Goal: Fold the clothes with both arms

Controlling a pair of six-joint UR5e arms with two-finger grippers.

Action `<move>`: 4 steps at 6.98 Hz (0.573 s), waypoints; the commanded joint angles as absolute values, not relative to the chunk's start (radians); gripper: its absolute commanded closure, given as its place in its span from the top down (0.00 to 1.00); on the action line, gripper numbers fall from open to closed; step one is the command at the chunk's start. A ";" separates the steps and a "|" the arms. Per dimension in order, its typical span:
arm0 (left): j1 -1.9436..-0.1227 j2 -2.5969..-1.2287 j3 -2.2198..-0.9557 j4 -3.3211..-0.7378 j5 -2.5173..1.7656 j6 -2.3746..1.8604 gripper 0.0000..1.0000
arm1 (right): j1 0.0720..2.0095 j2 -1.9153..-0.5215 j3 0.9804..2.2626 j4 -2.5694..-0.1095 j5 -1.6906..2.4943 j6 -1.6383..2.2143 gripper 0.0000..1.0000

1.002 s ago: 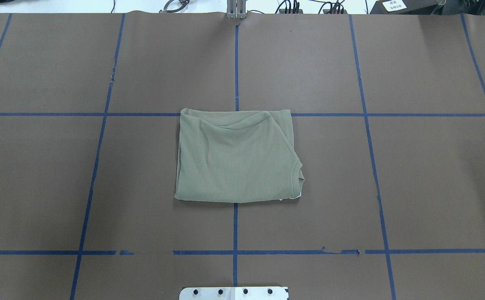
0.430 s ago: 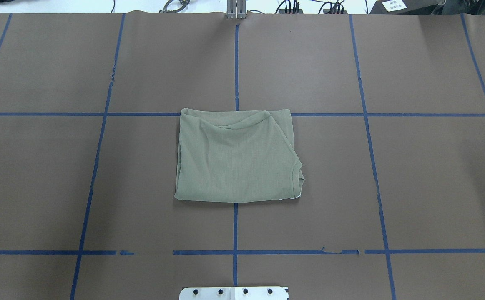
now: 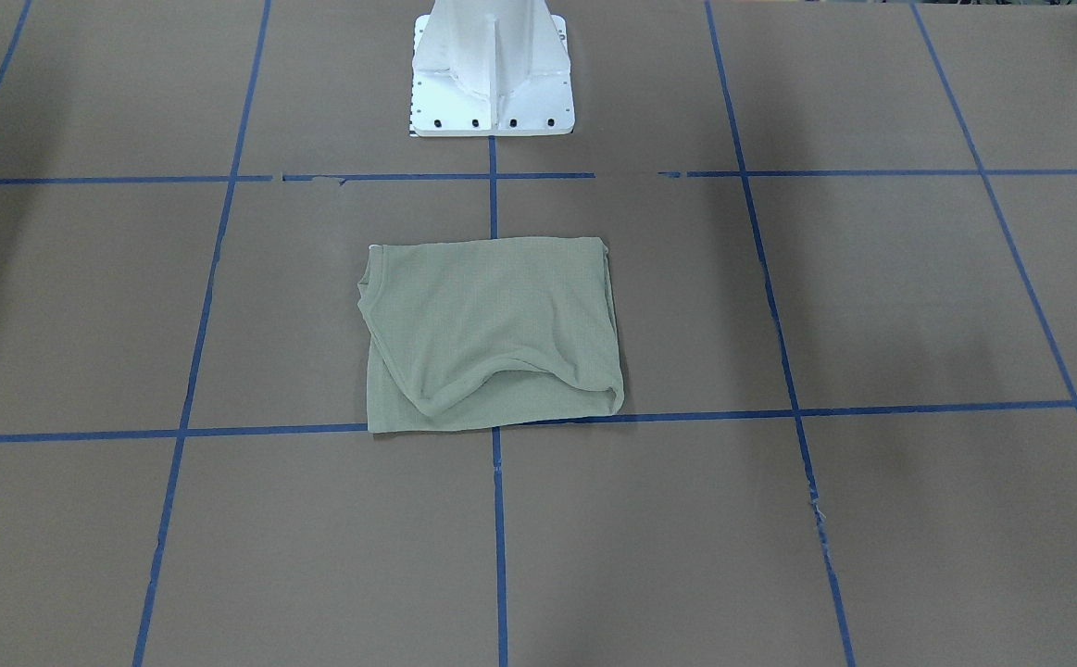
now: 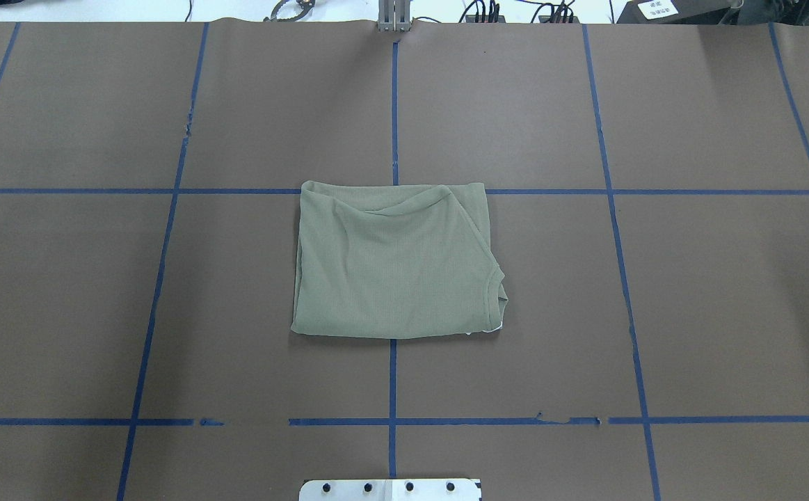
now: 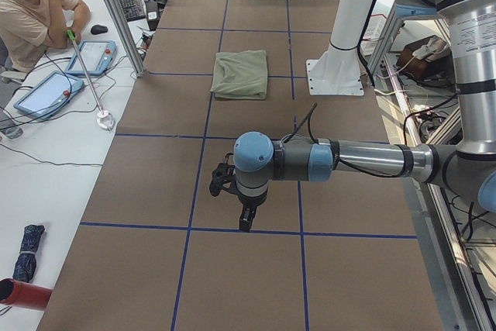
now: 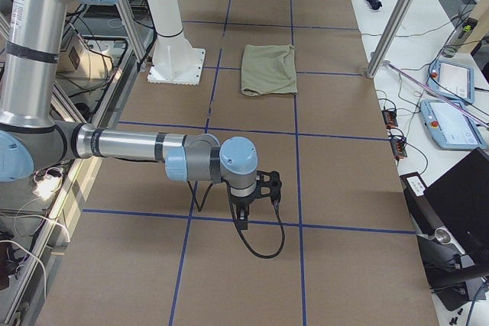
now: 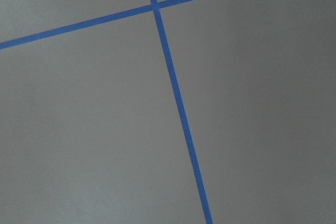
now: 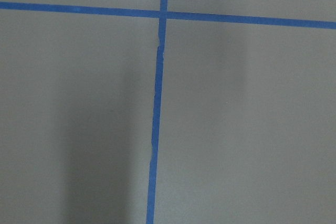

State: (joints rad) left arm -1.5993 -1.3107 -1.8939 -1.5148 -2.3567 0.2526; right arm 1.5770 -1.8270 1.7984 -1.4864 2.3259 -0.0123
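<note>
The shirt (image 4: 394, 264) looks fully folded, with the left gripper (image 5: 245, 222) and right gripper (image 6: 243, 221) well clear of it (whether either claw is wide or narrow I can't tell), so next needs only a check.

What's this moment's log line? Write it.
sage-green knit shirt: folded, on brown table | left gripper: off shirt, jaws unclear | right gripper: off shirt, jaws unclear

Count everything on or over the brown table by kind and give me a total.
Folded sage-green knit shirt: 1
Grey-and-silver jointed robot arms: 2, the left arm and the right arm
White metal base pedestal: 1
Total: 4
</note>
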 commanded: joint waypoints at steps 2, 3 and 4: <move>-1.601 -1.313 -1.894 -1.517 -2.356 0.253 1.00 | 1.578 -1.827 1.798 -1.486 2.327 -0.012 1.00; -1.601 -1.310 -1.894 -1.517 -2.356 0.253 1.00 | 1.577 -1.827 1.798 -1.486 2.327 -0.012 1.00; -1.601 -1.307 -1.893 -1.517 -2.356 0.253 1.00 | 1.577 -1.825 1.799 -1.486 2.330 -0.012 1.00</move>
